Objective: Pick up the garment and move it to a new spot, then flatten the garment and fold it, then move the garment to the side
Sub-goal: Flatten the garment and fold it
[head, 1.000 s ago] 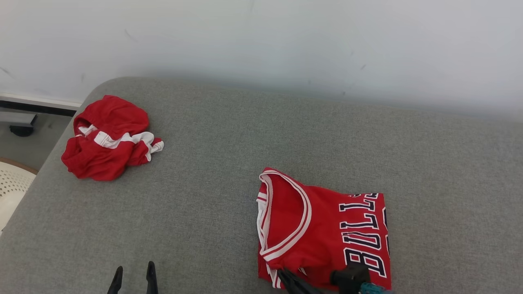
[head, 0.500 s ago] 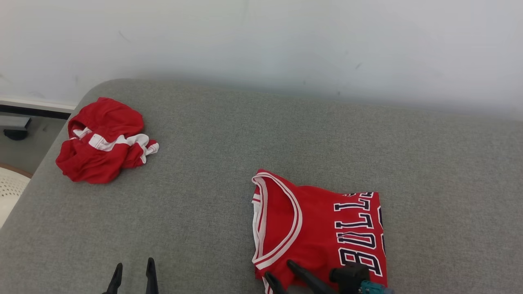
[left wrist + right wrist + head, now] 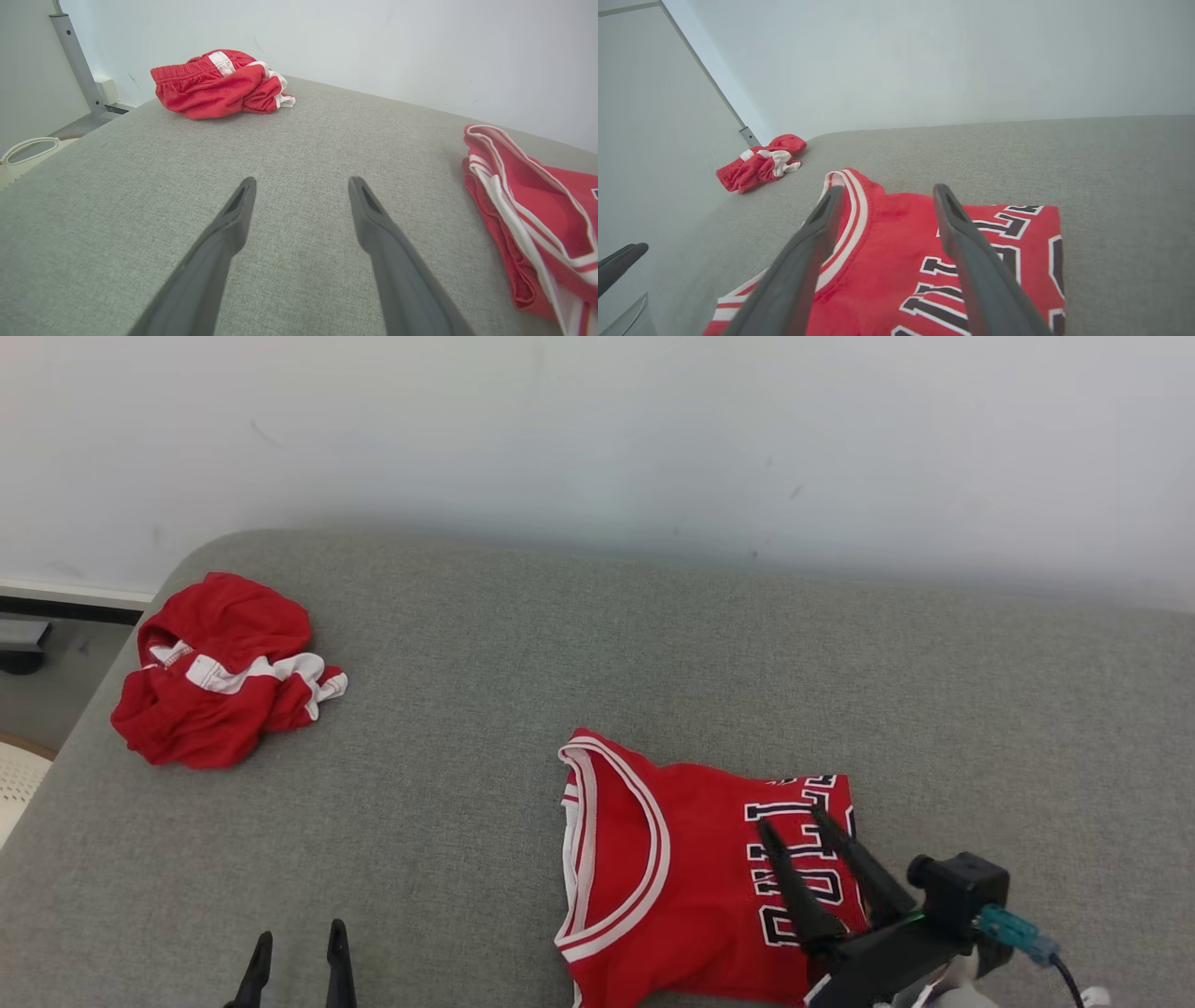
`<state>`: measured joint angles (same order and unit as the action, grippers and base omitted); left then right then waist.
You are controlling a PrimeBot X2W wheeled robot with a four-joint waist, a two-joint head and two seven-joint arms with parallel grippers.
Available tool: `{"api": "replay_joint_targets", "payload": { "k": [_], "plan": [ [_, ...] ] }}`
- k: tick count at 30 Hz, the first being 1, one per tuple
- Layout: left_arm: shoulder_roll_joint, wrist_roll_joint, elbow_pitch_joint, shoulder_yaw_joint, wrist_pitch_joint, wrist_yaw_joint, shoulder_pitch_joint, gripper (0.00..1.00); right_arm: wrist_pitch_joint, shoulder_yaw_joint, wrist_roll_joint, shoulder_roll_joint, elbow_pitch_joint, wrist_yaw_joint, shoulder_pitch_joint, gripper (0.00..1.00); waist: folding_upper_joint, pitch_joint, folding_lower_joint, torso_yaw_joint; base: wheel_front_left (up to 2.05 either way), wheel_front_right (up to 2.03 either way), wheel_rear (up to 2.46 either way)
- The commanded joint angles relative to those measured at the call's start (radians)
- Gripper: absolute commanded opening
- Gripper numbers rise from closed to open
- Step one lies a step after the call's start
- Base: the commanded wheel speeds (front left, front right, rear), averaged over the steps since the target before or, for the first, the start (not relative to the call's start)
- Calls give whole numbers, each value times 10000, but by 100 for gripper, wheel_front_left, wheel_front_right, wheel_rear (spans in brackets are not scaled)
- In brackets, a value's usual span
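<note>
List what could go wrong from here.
1. The open right gripper hovers over the folded jersey; it could catch the top layer and spoil the fold.
2. Moving it sideways by one pinch may let the layers unfold.
3. The crumpled red shorts lie near the grey cushion's left edge; a nudge could drop them.

1. Red shorts [image 3: 219, 672], white trim, crumpled in a heap near the far left corner of item 2.
2. Grey upholstered surface [image 3: 523, 644], woven fabric, rounded corner.
3. White wall [image 3: 597, 429], lightly scuffed, behind.
4. White perforated basket [image 3: 14, 784], partly seen, beside the surface's left edge.
5. Grey metal post [image 3: 74, 60], against the wall.
</note>
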<state>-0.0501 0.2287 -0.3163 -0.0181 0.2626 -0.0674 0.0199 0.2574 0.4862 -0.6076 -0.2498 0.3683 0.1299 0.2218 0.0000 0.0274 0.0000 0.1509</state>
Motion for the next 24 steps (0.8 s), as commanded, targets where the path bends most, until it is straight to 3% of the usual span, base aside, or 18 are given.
{"api": "replay_joint_targets", "payload": {
  "k": [1, 3, 7, 11, 17, 24],
  "plan": [
    [-5, -72, 39, -46, 31, 15, 61, 100, 80, -171, 243, -28, 43, 9, -138, 42, 0, -10, 0, 8, 0, 0, 0],
    [-4, -112, 94, -57, 30, 8, 94, 100, 78, -868, 738, 76, 148, 9, -236, 0, 0, -22, 0, 11, 0, 0, 0],
    [-4, -151, 154, -59, 30, 6, 156, 100, 79, -1961, 1693, 356, 235, 9, -549, 0, 0, -23, 0, 9, 0, 0, 0],
    [-5, -199, 168, -25, 30, -13, 175, 100, 81, -2311, 2426, 618, 502, 9, -743, 0, 0, -14, 0, 41, 0, 0, 0],
    [-7, -248, 82, 34, 30, -87, 33, 100, 66, -2084, 3164, 985, 1769, 8, -583, 0, 0, 7, 0, 215, 0, 0, 0],
    [-5, -326, -1, -29, 30, -155, 75, 100, 65, -1591, 3242, 1419, 2802, 8, -346, 0, 0, -67, 0, 380, 0, 0, 0]
  ]
}}
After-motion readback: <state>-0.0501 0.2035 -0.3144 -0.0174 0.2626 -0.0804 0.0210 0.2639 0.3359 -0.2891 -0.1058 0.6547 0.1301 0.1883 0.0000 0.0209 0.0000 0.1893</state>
